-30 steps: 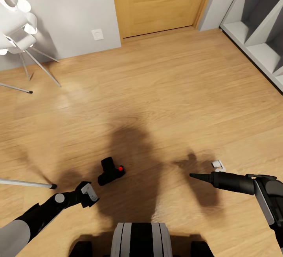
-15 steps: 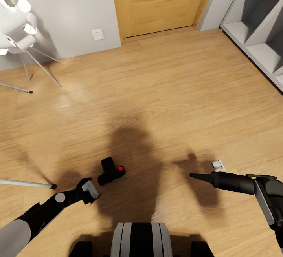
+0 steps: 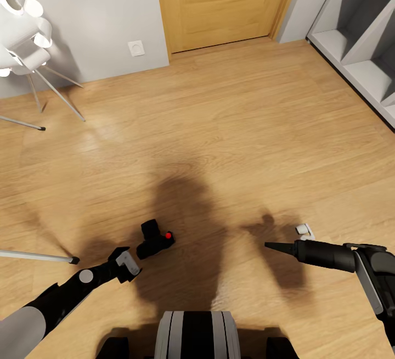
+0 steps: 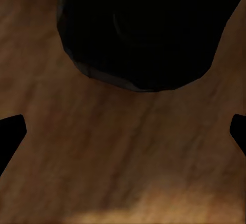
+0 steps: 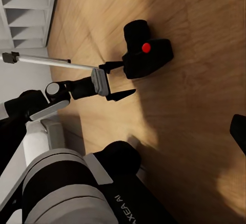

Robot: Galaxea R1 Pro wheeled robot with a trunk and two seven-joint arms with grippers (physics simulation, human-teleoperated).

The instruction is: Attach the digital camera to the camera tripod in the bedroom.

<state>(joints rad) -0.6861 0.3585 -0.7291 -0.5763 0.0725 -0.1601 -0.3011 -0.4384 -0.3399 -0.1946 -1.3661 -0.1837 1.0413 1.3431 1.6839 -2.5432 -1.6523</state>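
Black digital camera (image 3: 155,240) lies on wood floor (image 3: 230,129), near centre-left. Left gripper (image 3: 127,264) just beside it, fingers spread. Right gripper's state: open, empty. Likely rigid, light; grasp across body, avoid lens.

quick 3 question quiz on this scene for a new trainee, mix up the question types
1. True or false: the digital camera lies on the wood floor, not held by either gripper.
2. Which gripper is nearest the digital camera? A) left gripper B) right gripper C) both equally near
3. Fill in: the red dot sits on the ______.

Key:
1. True. In the right wrist view the digital camera rests on the floor, with the left gripper's open fingers just beside it.
2. A
3. digital camera
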